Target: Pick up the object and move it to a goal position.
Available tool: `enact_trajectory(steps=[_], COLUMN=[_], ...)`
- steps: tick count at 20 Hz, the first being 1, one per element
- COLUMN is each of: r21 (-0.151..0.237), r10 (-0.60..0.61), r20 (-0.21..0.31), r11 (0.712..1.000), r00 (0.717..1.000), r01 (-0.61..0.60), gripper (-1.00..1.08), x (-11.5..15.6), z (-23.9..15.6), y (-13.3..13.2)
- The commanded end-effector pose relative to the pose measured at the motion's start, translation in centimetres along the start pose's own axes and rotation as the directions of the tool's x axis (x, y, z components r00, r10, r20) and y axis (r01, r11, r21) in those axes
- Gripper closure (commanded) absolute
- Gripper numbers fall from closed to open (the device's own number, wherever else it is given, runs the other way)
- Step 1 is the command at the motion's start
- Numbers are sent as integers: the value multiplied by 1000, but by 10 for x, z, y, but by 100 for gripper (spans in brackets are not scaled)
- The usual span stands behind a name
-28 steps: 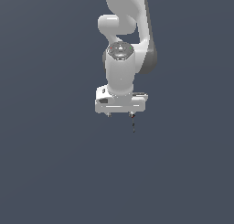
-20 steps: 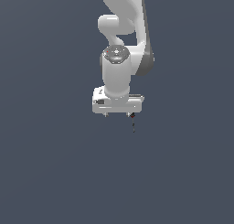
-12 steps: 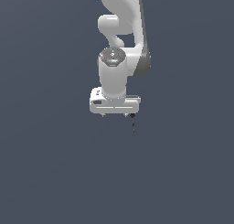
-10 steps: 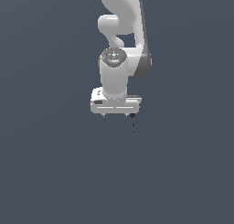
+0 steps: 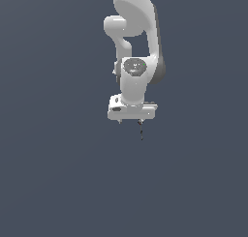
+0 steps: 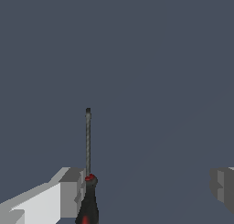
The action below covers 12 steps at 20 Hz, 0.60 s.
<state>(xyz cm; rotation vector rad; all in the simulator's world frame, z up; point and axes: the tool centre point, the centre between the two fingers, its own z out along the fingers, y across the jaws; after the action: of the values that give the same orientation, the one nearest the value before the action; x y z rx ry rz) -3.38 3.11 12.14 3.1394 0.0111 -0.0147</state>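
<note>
The object is a screwdriver with a thin grey shaft and a black-and-red handle; it lies flat on the ground just under the gripper's side nearer the exterior view's right. My white gripper [image 5: 130, 121] points straight down, with its jaws wide apart. In the wrist view the screwdriver [image 6: 88, 141] runs up the picture, and its red-marked dark end sits right against one grey finger [image 6: 68, 189]. The other finger [image 6: 223, 186] is far off to the side. The gripper [image 6: 146, 189] holds nothing. I cannot tell whether the screwdriver touches the finger beside it.
The plain dark grey-blue ground [image 5: 58, 183] fills both views. The white arm [image 5: 138, 18] rises above the gripper. Nothing else shows.
The hand drifted slightly toward the exterior view's left, then came back right. The screwdriver stays at the same spot under the gripper's edge.
</note>
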Motion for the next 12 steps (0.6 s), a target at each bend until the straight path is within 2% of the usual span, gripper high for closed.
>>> enact_trajectory(steps=[1, 6, 12], r21=[0, 0, 1], r10=[-6, -15, -22], r20=[-2, -6, -9], r11=[1000, 1000, 1000], r00=[1000, 1000, 1000], r01=[6, 15, 22], gripper=[-92, -92, -92], x=[-12, -38, -58], z=[14, 38, 53], y=[-16, -43, -61])
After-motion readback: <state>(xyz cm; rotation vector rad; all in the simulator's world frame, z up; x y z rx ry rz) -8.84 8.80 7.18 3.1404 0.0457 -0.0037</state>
